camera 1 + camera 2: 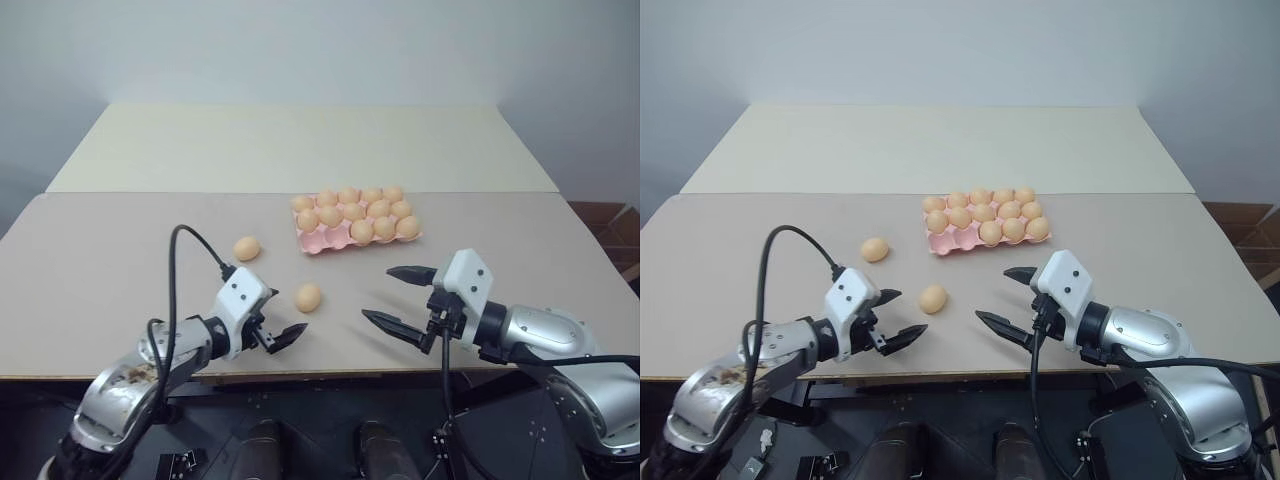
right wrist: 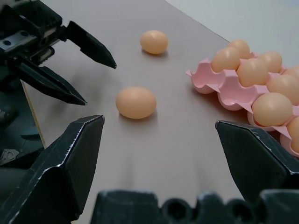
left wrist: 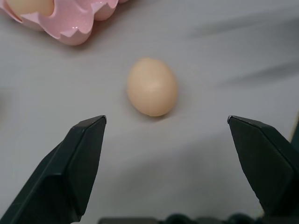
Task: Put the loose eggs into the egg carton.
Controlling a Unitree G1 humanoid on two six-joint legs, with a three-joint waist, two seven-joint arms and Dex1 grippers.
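The table (image 1: 120, 250) was a plain beige top against a pale wall. My left gripper (image 1: 268, 322) hung spread and empty, the near egg (image 1: 308, 297) just beyond its fingertips. My right gripper (image 1: 398, 298) was spread too, holding nothing. A second egg (image 1: 247, 248) lay farther left, and the egg carton (image 1: 318, 241) sat far right of it, two near-left cups free. I judged the eggs light, smooth and brittle: pinch gently across the middle.

I see the egg carton (image 1: 985, 229) on the table (image 1: 760, 280), with two loose eggs (image 1: 875, 249) (image 1: 933, 298) lying apart from it. My left gripper (image 1: 902, 315) and right gripper (image 1: 1006, 299) hover with jaws spread, flanking the nearer egg.
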